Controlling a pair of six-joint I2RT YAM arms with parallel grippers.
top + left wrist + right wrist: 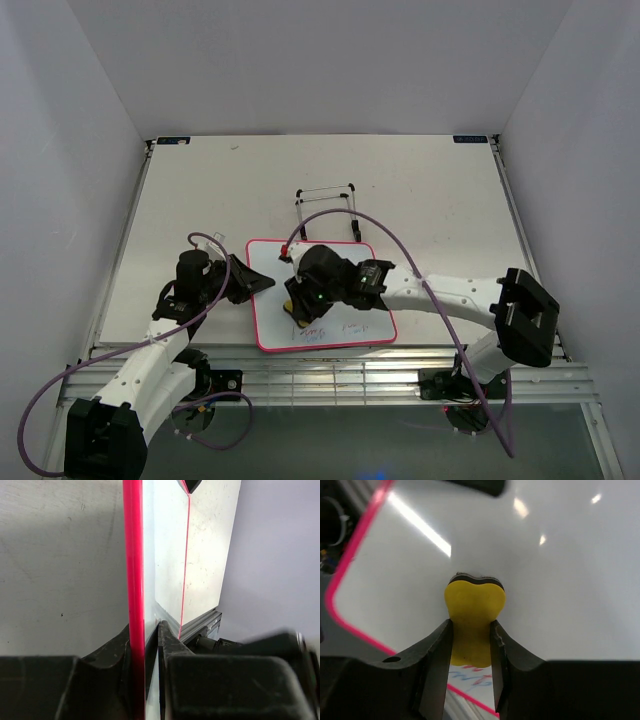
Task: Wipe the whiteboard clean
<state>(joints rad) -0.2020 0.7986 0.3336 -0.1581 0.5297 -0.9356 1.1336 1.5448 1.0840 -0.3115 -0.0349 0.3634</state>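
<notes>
Right tool (471, 630): closed on a yellow eraser (475, 602), one finger on each flank, jaws parted only by the eraser's width. Eraser's dark underside pressed against the white surface, rounded yellow end sticking out past the fingertips.

Eraser seen from the top camera (289, 303): on the left half of the whiteboard (270, 322), under the right tool (300, 290).

Whiteboard: white face, thin pink-red frame, rounded corners. Placed on the tabletop (200, 180) near its near edge, about midway between left and right, turned slightly askew. Far and middle areas of the face blank and glossy in the right wrist view (560, 580).

Scribbles (325, 330): red and blue marks along the near part of the board, just near of the eraser; visible between the right fingers as well (472, 675).

Left tool (145, 650): clamped on the whiteboard's left edge, one finger above the face and one below, pink-red frame (134, 555) running straight out from between them. Same tool from the top camera (250, 283), at the board's left side.

Wire stand (327, 205): thin silver-grey frame with black corners and feet, on the tabletop just far of the whiteboard, apart from both tools.
</notes>
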